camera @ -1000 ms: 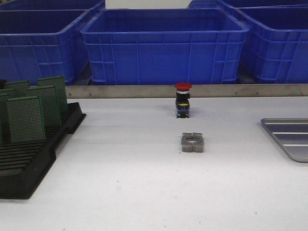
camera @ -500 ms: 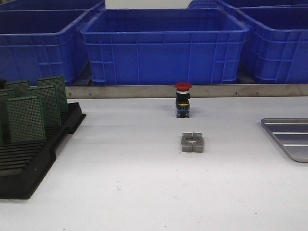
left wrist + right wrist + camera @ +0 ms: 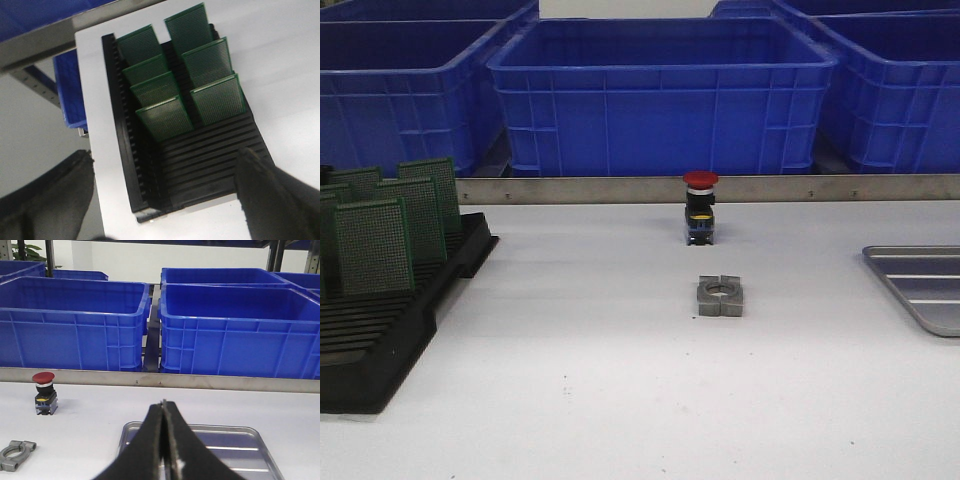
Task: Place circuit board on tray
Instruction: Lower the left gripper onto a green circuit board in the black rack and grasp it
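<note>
Several green circuit boards (image 3: 375, 245) stand upright in a black slotted rack (image 3: 370, 350) at the table's left. The left wrist view looks down on the boards (image 3: 165, 116) and the rack (image 3: 200, 165). My left gripper (image 3: 165, 200) is open and empty above the rack's bare slots, its fingers (image 3: 270, 200) wide apart. The grey ridged tray (image 3: 925, 285) lies at the right edge. In the right wrist view the tray (image 3: 225, 440) is just beyond my right gripper (image 3: 163, 407), which is shut and empty. Neither gripper shows in the front view.
A red-capped push button (image 3: 700, 208) stands mid-table, with a grey metal clamp (image 3: 720, 296) in front of it. Blue crates (image 3: 660, 95) line the back behind a metal rail (image 3: 620, 190). The table's left edge runs beside the rack (image 3: 90, 130).
</note>
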Motion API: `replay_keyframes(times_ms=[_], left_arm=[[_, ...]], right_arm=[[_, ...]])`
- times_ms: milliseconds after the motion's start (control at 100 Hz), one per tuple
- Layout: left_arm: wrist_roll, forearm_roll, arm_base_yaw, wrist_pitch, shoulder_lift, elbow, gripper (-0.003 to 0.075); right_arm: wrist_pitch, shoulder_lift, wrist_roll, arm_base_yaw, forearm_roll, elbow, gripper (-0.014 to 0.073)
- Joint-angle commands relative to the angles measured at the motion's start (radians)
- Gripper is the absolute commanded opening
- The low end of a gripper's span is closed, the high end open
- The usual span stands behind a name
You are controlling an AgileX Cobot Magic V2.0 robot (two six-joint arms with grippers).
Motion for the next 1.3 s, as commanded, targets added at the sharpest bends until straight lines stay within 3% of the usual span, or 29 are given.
replay_keyframes(times_ms=[0,220,320,570,1290], left_arm=[[0.187,-0.084,0.004,-0.045,0.063,-0.091,0.0535],[0.532,-0.184,0.004,0.142,0.276,-0.257,0.0535],[0.630,-0.192,0.004,0.214,0.369,-0.316,0.0535],[0.936,-0.208,0.004,0.266,0.539,-0.352,0.0535],[1.116,-0.284,-0.003,0.106,0.702,-0.352,0.0535]], right_arm=[[-0.085,-0.018,0.001,0.001,-0.001,0.004,-0.0069],[-0.085,-0.018,0.001,0.001,-0.001,0.004,-0.0069],[-0.085,-0.018,0.001,0.001,-0.001,0.004,-0.0069],[-0.085,-0.018,0.001,0.001,-0.001,0.004,-0.0069],[-0.085,-0.018,0.001,0.001,-0.001,0.004,-0.0069]])
